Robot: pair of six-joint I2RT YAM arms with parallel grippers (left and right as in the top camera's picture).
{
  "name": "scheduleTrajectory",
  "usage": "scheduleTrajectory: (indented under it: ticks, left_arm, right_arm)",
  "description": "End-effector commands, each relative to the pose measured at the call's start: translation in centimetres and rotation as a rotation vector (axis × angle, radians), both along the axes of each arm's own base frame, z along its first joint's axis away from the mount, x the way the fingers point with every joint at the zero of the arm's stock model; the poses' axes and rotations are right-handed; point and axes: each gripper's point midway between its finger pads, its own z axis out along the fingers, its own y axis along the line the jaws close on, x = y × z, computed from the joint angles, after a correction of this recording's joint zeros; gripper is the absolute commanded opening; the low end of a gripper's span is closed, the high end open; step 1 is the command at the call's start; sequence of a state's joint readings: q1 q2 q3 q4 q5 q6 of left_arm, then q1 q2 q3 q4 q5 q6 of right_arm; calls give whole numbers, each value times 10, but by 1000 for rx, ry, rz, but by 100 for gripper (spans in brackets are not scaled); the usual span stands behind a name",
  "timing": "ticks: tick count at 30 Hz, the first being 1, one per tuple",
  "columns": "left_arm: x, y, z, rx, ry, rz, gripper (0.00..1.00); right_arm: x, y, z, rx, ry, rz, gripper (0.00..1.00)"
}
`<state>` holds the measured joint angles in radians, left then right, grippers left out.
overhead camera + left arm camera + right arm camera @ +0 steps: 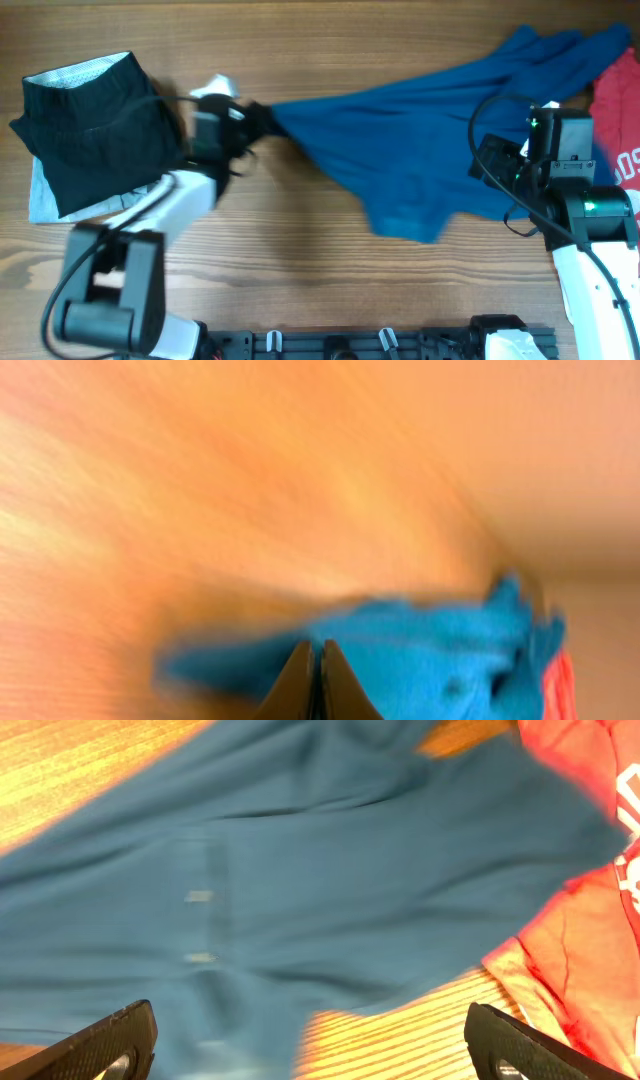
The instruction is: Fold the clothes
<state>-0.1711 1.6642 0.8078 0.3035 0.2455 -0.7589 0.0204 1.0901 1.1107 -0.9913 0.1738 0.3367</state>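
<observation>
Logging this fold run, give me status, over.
Left tool shut on blue shirt, one end. Right tool open over shirt. Red tee beside it, far right.

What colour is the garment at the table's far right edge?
Red with white print; the T-shirt shows best in the right wrist view.

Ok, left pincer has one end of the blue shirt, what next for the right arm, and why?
Probably lower the right pincer and close it on the blue shirt: it is open above the fabric, while the left pincer is shut on the far end, so two grips could spread it.
</observation>
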Motion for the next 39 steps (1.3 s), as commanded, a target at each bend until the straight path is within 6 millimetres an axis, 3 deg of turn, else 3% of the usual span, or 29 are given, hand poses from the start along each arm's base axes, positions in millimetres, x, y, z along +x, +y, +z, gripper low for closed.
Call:
scheduleTrajectory:
  ticks: [1,5,6,7,8,11,14,17,22,27,31,34,39]
  left_arm:
    - [40,89,65,89,-138,163,4]
    - [55,151,106,97,-145,286,6]
    - [55,158,113,95,-140,292,28]
    - [55,160,118,89,-130,273,88]
    - [51,153,120,60,-101,218,99]
    - [34,121,110,-47,-4,69,100]
    - [-7,79,71,-128,245,-38,100]
    - [-39,48,35,-88,435,-75,100]
    - [-77,-8,-12,-12,588,-198,100]
    - [-106,-42,-55,74,727,-185,100]
    - [-113,-68,-78,78,769,-197,100]
    - [-96,-71,-94,106,733,-119,100]
    - [-64,-69,-104,134,619,-58,95]
  right_arm:
    - [0,-3,-1,-9,4,-15,100]
    - [0,-3,-1,-9,7,-15,100]
    - [0,-3,-1,-8,8,-15,100]
    - [0,-3,-1,-9,8,-15,100]
    - [0,-3,-1,-8,8,-15,100]
    - [-1,-3,-1,-8,9,-15,100]
    - [-1,-3,-1,-8,8,-16,100]
    - [-1,-3,-1,-8,8,-16,100]
    - [-1,-3,-1,-8,8,-16,100]
    - [-1,-3,-1,-8,8,-15,100]
    - [-1,-3,-1,-8,8,-15,99]
    - [0,-3,-1,-9,8,-15,100]
    - [0,-3,-1,-9,8,-15,100]
